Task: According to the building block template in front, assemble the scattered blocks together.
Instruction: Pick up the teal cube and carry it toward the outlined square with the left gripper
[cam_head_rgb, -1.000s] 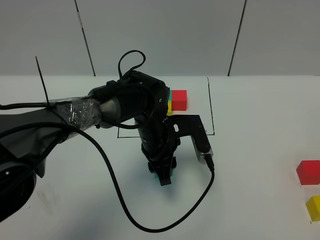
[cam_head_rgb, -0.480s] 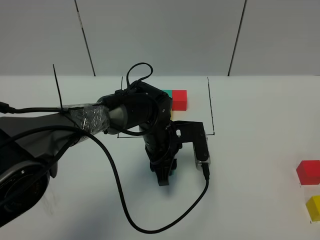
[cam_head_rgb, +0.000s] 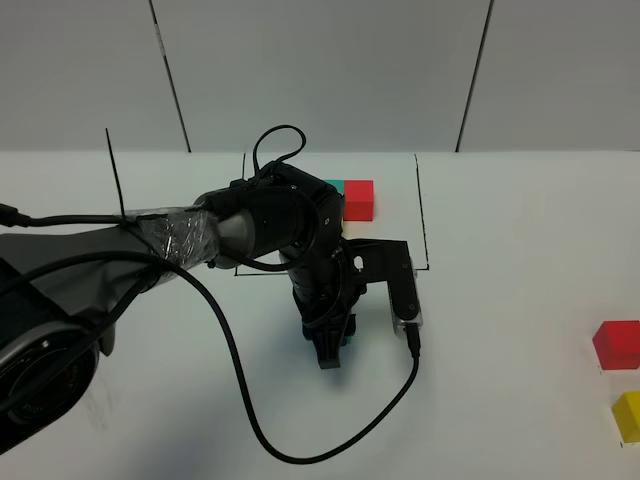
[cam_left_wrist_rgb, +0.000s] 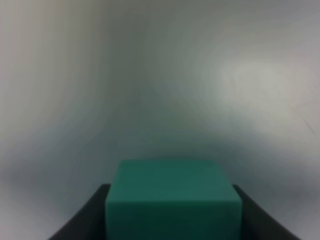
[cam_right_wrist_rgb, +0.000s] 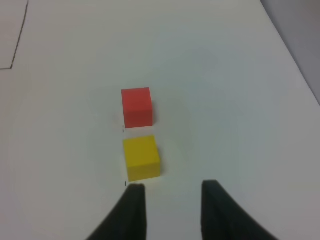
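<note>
My left gripper (cam_head_rgb: 329, 346) is shut on the teal-green cube (cam_left_wrist_rgb: 172, 200), held low at the table just in front of the black-framed template; only slivers of the cube (cam_head_rgb: 346, 340) show in the exterior view. The template's red cube (cam_head_rgb: 358, 199) and a strip of its teal cube (cam_head_rgb: 334, 186) show behind the arm; its yellow cube is hidden. The loose red cube (cam_head_rgb: 616, 345) and yellow cube (cam_head_rgb: 629, 416) lie at the far right. My right gripper (cam_right_wrist_rgb: 172, 210) is open, just short of the yellow cube (cam_right_wrist_rgb: 141, 157), with the red cube (cam_right_wrist_rgb: 136, 106) beyond it.
The template's black frame line (cam_head_rgb: 421, 220) runs along its right side and front. The left arm's black cable (cam_head_rgb: 235, 380) loops over the table in front of the gripper. A panelled wall (cam_head_rgb: 320, 70) stands behind the table.
The left arm shifted slightly right and its wrist turned, keeping the teal cube gripped low at the same spot. In the last half second almost nothing moved.
</note>
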